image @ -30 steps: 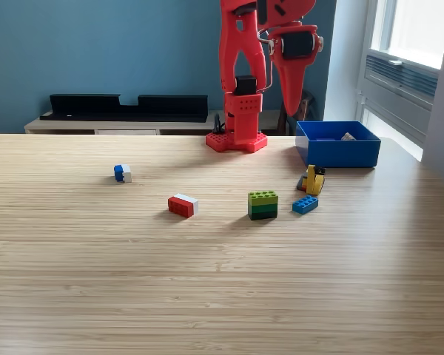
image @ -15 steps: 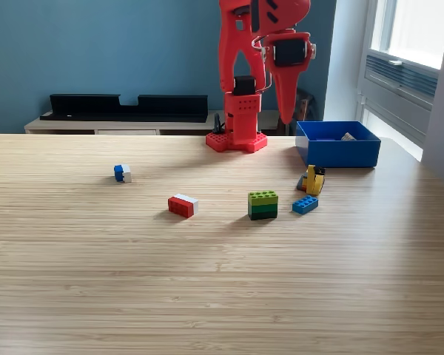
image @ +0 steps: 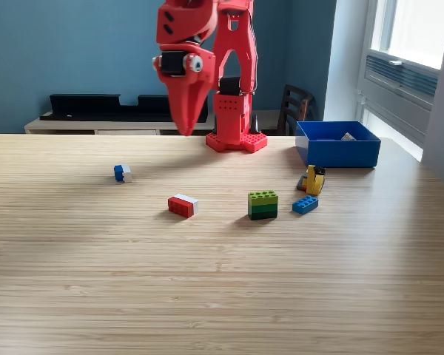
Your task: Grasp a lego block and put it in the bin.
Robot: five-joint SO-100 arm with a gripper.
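Note:
The red arm's gripper [image: 185, 127] hangs in the air above the back of the table, its jaws together and pointing down, with nothing in them. Below it and to the exterior view's left lies a small blue-and-white lego block [image: 122, 174]. A red-and-white block [image: 182, 205] lies nearer the front. A green stacked block [image: 263, 205], a flat blue block [image: 305, 205] and a yellow-and-orange cluster [image: 313, 180] lie to the right. The blue bin [image: 337, 143] stands at the back right with a pale piece inside.
The arm's red base [image: 236, 137] stands at the table's back edge, just left of the bin. Behind it runs a low shelf with black trays [image: 126, 106]. A dark chair [image: 296, 103] and a window lie at the back right.
The gripper has swung from beside the bin across to the exterior view's left, past the arm's base. The blocks and bin have not moved.

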